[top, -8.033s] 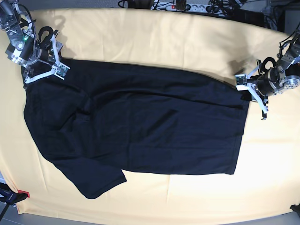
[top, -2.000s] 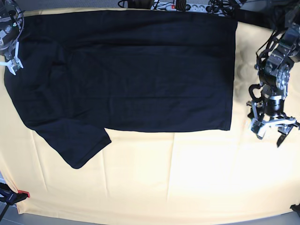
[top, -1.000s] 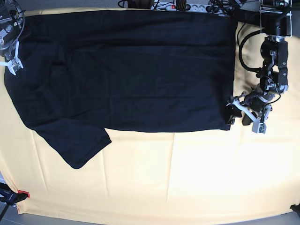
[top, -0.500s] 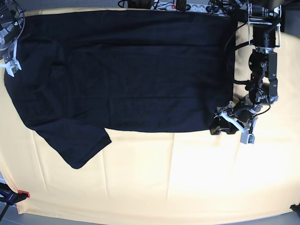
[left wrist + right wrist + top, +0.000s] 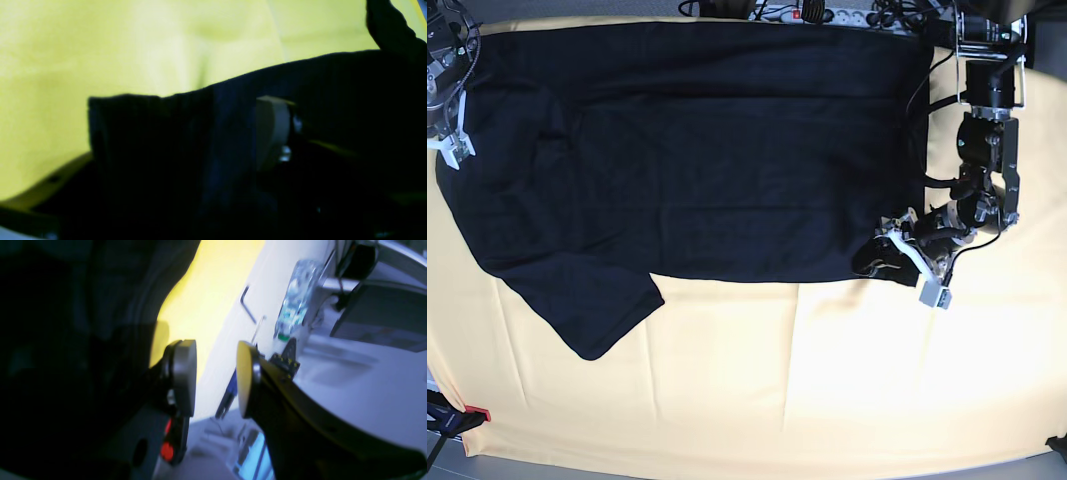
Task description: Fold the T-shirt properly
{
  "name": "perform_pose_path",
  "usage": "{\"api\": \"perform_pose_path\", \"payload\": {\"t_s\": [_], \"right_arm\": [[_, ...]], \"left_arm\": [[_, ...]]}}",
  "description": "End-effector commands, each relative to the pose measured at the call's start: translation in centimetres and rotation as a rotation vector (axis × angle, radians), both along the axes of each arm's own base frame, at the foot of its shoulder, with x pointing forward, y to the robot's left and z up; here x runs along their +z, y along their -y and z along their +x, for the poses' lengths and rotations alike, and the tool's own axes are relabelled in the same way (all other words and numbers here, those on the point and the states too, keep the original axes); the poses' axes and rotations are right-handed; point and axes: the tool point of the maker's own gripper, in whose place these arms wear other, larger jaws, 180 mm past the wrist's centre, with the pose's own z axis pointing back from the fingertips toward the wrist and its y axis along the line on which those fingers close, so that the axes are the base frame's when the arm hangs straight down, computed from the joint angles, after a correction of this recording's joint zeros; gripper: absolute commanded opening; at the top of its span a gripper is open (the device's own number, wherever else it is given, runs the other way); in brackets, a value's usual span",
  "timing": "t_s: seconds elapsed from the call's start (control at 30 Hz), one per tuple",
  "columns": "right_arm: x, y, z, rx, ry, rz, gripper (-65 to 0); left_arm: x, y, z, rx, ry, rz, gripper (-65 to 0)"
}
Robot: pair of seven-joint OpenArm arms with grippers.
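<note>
The shirt (image 5: 697,150) lay flat across the top of the yellow cloth (image 5: 827,380), soft, light and limp. The left gripper (image 5: 897,262) was closing over its four o'clock hem corner; grip unclear. The right gripper (image 5: 216,376) at nine o'clock gaped empty

A wide counter covered in a creased, pale yellow cloth (image 5: 827,380) fills the base view under bright, even light. Along its far edge lie a white power strip (image 5: 812,13) and tangled black cables (image 5: 897,15). A clear plastic bottle (image 5: 297,300) stands nearby.
</note>
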Motion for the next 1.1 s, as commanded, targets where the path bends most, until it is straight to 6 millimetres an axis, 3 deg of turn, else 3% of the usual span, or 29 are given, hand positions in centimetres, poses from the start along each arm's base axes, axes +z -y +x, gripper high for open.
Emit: {"api": "perform_pose_path", "payload": {"t_s": [0.0, 0.07, 0.1, 0.33, 0.4, 0.5, 0.63, 0.87, 1.07], "right_arm": [[1.4, 0.1, 1.5, 0.040, 0.052, -0.025, -42.3], [2.0, -0.4, 2.8, 0.071, 0.097, -0.013, -42.3], [2.5, -0.4, 3.6, 0.074, 0.120, -0.017, -42.3], [7.0, -1.3, 9.0, 0.170, 0.304, -0.044, -42.8], [9.1, -1.6, 10.7, 0.145, 0.454, 0.010, -43.8], [9.9, -2.0, 12.8, 0.098, 0.528, 0.143, -43.7], [8.9, -1.1, 16.1, 0.017, 0.572, 0.330, -39.7], [3.0, 1.6, 21.5, -0.220, 0.479, 0.800, -32.0], [0.9, 1.1, 23.5, -0.313, 0.358, 1.237, -31.6]], "left_arm": [[0.5, -0.2, 0.5, -0.004, 0.001, 0.025, -42.8], [0.8, -0.7, 1.3, 0.021, 0.007, 0.050, -59.9], [0.9, -1.0, 1.6, 0.032, 0.009, 0.065, -65.0], [1.2, -1.7, 2.3, 0.060, 0.016, 0.094, -65.0], [1.3, -1.7, 2.4, 0.060, 0.021, 0.093, -65.0], [1.3, -1.6, 2.4, 0.061, 0.022, 0.091, -65.0], [1.6, -1.6, 2.7, 0.067, 0.040, 0.084, -65.0], [1.4, -1.9, 2.6, 0.064, 0.041, 0.107, -65.0], [1.4, -1.8, 2.6, 0.064, 0.041, 0.106, -65.0]]}}
